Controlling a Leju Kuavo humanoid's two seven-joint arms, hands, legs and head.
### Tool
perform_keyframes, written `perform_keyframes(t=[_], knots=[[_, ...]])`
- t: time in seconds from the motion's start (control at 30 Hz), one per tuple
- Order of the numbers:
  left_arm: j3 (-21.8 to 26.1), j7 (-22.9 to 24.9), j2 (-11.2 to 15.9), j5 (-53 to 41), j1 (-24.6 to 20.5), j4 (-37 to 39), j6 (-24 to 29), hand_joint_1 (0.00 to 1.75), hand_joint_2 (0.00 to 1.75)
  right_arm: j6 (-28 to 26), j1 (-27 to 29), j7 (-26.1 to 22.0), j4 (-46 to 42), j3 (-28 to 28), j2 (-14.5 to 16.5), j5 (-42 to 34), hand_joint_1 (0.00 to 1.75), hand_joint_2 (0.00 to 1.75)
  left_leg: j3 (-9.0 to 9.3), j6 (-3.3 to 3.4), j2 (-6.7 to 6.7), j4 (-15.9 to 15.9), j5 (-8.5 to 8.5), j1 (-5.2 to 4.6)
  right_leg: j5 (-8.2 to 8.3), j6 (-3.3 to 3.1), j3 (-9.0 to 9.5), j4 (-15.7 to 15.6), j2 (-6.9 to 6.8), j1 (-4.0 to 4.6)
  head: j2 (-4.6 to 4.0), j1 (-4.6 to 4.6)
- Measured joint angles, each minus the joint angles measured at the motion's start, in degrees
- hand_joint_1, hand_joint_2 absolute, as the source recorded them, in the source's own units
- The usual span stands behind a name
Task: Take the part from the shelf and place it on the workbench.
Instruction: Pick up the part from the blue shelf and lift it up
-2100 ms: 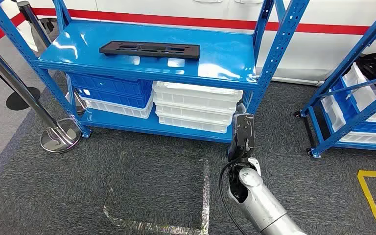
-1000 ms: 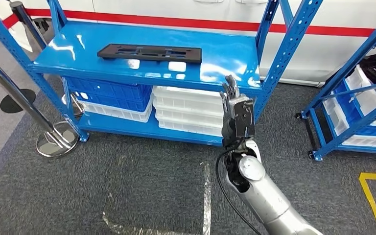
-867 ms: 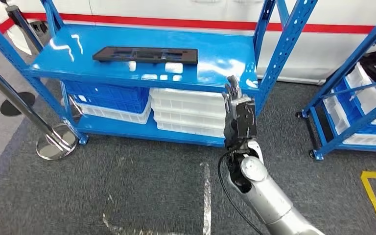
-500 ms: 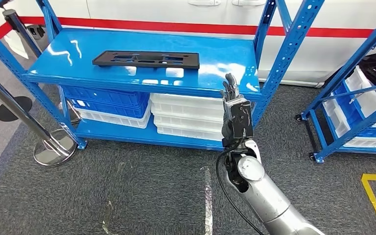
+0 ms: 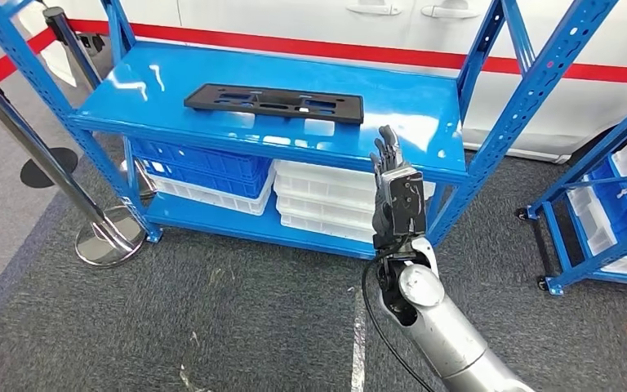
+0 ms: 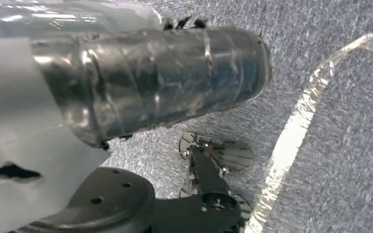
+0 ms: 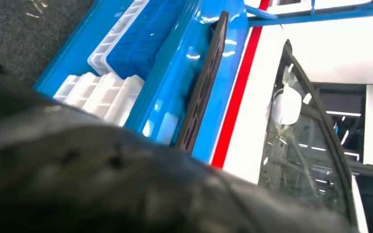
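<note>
One part: lying flat on shelf.
Right hand: hovering empty, fingers extended.
Left hand: fingers unreadable.
Right wrist: catching car window.

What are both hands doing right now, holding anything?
Right hand: open, fingers extended, raised at the front edge of the shelf, holding nothing; the black part lies untouched on top.
Left hand: cannot be told from its wrist view.
</note>
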Motion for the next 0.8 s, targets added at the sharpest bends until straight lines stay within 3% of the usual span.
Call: perform_keyframes(t=[0.13,0.2,0.27,0.3,0.33,0.4,0.43,0.5,0.63,0.67,0.73,0.8], knots=[[-0.31,0.06,-0.05,-0.01,-0.03,0.01,0.0,0.0,0.0,0.04,-0.04,0.08,-0.08,0.0,-0.04,-0.14,0.0,0.0,-0.34,-1.26,0.57,1.08,-1.12,-0.09,0.06,-0.81,1.06,-1.38,-0.16,-0.53,0.0,-0.09],[-0.44,0.06,-0.04,-0.07,-0.05,0.01,-0.01,0.0,0.0,0.14,-0.1,0.18,-0.12,-0.01,-0.07,-0.15,0.0,0.0,-2.89,-1.8,1.12,6.44,-3.77,0.04,-0.04,-1.26,1.64,-1.8,-0.34,-0.69,-0.01,-0.36],[-0.67,-0.02,-0.06,-0.2,-0.1,0.0,-0.03,0.0,0.0,0.26,-0.09,0.53,-0.11,-0.01,-0.07,-0.17,0.0,0.0,-6.59,-2.2,1.22,12.84,-5.83,0.26,-0.43,-1.52,1.85,-1.73,-0.52,-0.64,0.0,-0.43],[-0.75,-0.09,-0.06,-0.27,-0.07,0.0,-0.04,0.0,0.0,0.31,-0.07,0.74,-0.09,-0.01,-0.07,-0.21,0.0,0.0,-7.6,-2.36,1.28,14.18,-5.59,0.35,-0.69,-1.51,2.0,-1.66,-0.56,-0.63,0.0,-0.42],[-0.79,-0.2,-0.07,-0.32,-0.03,0.0,-0.04,0.0,0.0,0.36,-0.06,0.9,-0.05,-0.01,-0.07,-0.27,0.0,0.0,-7.53,-2.44,1.38,13.46,-4.35,0.43,-1.03,-1.43,2.23,-1.6,-0.55,-0.65,0.0,-0.43],[-0.83,-0.41,-0.07,-0.43,-0.02,0.0,-0.04,0.0,0.0,0.43,-0.06,1.06,0.03,-0.01,-0.07,-0.38,0.0,0.0,-4.83,-2.36,1.66,7.36,-0.47,0.55,-1.81,-1.08,2.97,-1.41,-0.53,-0.7,-0.01,-0.44],[-0.9,-0.51,-0.07,-0.54,-0.1,0.0,-0.04,0.0,0.0,0.45,-0.08,1.08,0.07,-0.01,-0.07,-0.41,0.0,0.0,-3.15,-2.2,1.81,3.96,0.7,0.45,-2.25,-0.77,3.29,-1.25,-0.52,-0.6,-0.01,-0.48],[-1.13,-0.64,-0.07,-0.8,-0.36,0.0,-0.04,0.0,0.0,0.55,-0.16,1.14,0.08,-0.01,-0.08,-0.43,0.0,0.0,-1.18,-1.48,1.9,0.26,0.88,0.22,-2.77,-0.04,3.7,-1.14,-0.54,-0.41,-0.01,-0.48],[-1.46,-0.61,-0.05,-1.14,-0.37,0.01,-0.05,0.0,0.0,0.78,-0.28,1.45,0.06,-0.01,-0.13,-0.45,0.0,0.0,0.63,0.15,1.55,-0.72,-0.21,0.27,-3.38,1.03,3.6,0.94,-0.5,-0.51,0.01,-0.34],[-1.57,-0.58,-0.04,-1.22,-0.37,0.01,-0.07,0.0,0.0,0.78,-0.36,1.55,0.06,-0.01,-0.16,-0.45,0.0,0.0,1.27,0.52,1.51,-0.84,-0.5,0.32,-4.08,1.24,2.35,3.31,-0.45,-0.58,0.0,-0.26],[-1.79,-0.5,-0.04,-1.33,-0.39,0.01,-0.17,0.0,0.0,0.8,-0.37,1.66,0.07,-0.01,-0.21,-0.45,0.0,0.0,2.33,1.04,1.48,-0.92,-1.3,0.33,-5.87,1.48,-2.18,10.14,-0.37,-0.6,0.0,-0.15],[-1.96,-0.42,-0.04,-1.36,-0.35,0.01,-0.27,0.0,0.0,0.84,-0.1,1.7,0.13,-0.01,-0.25,-0.45,0.0,0.0,3.51,1.12,1.3,-0.93,-2.36,0.3,-6.97,1.51,-6.43,14.41,-0.37,-0.6,0.0,-0.12]])
